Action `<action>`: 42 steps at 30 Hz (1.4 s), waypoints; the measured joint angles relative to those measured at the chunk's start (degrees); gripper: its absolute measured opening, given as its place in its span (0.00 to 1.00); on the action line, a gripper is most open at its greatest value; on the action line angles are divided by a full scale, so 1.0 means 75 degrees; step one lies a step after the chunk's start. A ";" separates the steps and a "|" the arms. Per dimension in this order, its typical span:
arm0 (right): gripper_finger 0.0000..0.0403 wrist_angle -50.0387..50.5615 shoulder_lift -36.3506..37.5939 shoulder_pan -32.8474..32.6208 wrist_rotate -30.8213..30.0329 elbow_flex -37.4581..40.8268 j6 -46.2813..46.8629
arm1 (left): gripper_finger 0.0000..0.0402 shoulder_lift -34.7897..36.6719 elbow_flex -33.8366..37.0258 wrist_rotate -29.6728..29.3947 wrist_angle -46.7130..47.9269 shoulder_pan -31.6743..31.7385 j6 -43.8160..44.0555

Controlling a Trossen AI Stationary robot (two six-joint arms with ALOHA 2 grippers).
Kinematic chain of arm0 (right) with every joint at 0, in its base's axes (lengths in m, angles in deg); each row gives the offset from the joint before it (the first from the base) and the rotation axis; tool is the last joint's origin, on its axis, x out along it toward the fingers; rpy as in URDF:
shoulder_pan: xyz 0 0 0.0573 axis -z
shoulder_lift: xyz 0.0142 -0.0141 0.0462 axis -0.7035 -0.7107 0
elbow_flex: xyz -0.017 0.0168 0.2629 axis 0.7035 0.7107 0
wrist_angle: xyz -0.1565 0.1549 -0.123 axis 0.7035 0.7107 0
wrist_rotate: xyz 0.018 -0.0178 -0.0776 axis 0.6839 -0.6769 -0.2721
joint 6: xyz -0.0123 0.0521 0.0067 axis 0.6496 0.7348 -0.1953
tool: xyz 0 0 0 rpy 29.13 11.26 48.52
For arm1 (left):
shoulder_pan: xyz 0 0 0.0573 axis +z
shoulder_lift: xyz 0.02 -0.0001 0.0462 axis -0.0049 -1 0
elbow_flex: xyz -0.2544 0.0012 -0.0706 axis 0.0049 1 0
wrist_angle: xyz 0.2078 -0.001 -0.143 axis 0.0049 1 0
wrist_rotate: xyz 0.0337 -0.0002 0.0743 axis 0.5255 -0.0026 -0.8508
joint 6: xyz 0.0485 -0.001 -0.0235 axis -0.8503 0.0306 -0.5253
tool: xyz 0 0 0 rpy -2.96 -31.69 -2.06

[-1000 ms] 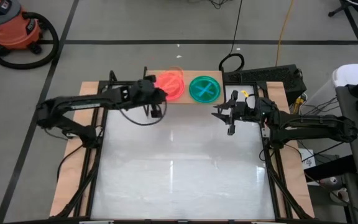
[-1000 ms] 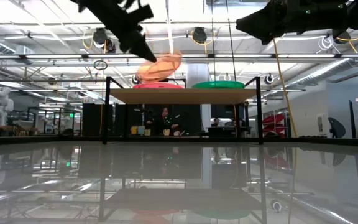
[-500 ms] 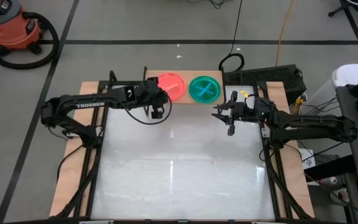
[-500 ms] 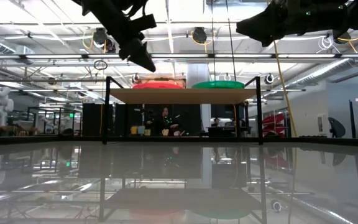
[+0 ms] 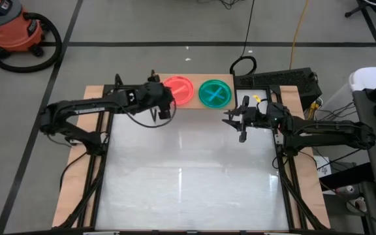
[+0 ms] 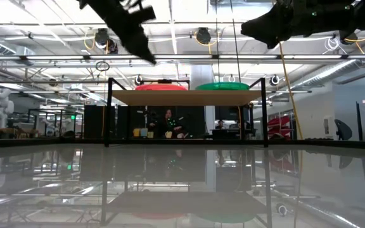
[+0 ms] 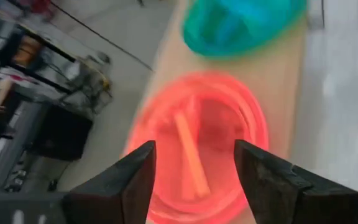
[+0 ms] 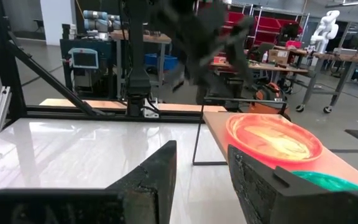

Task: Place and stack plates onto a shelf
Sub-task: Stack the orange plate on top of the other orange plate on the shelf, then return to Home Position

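Observation:
The shelf point(image 5: 194, 103), a light wooden board on thin black legs, stands at the table's far edge. On it lie two low stacks of plates: a pink-orange one point(image 5: 179, 89) point(image 7: 201, 143) on the left and a green one point(image 5: 215, 93) point(image 6: 222, 86) to its right. My left gripper point(image 5: 164, 108) point(image 7: 194, 180) hovers open just near of and above the pink-orange stack, touching nothing. My right gripper point(image 5: 242, 124) point(image 8: 207, 180) hangs open over the table, near and right of the green stack, with nothing between its fingers.
The white table top point(image 5: 188, 176) stretches from the shelf to the near edge. Black frame rails point(image 5: 100, 170) run along both of its sides. Cables and a black box point(image 5: 276, 79) lie beyond the shelf's right end.
My left gripper has opened and let go of an orange plate that it held tilted over the pink-orange stack. The plate now lies flat on top of that stack. The gripper still hovers a little above the shelf.

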 joint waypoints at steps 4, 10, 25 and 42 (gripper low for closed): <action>0.31 0.0123 0.0033 0.0000 0.0011 -0.0002 -0.0033 | 0.49 0.0692 -0.0003 0.0543 -0.0377 -0.0043 0.0421; 0.31 0.1343 0.0945 0.0000 0.0002 -0.0005 0.0033 | 0.21 0.1981 0.0286 0.1760 -0.0506 -0.0059 0.1047; 0.12 0.3084 0.2907 0.0000 -0.0009 -0.0003 -0.0018 | 0.01 0.6110 0.4395 0.3129 -0.3505 -0.0059 0.2116; 0.00 0.1248 0.4322 0.0000 0.0049 0.2550 -0.0178 | 0.01 0.8777 0.6812 0.4001 -0.4665 -0.0057 0.2673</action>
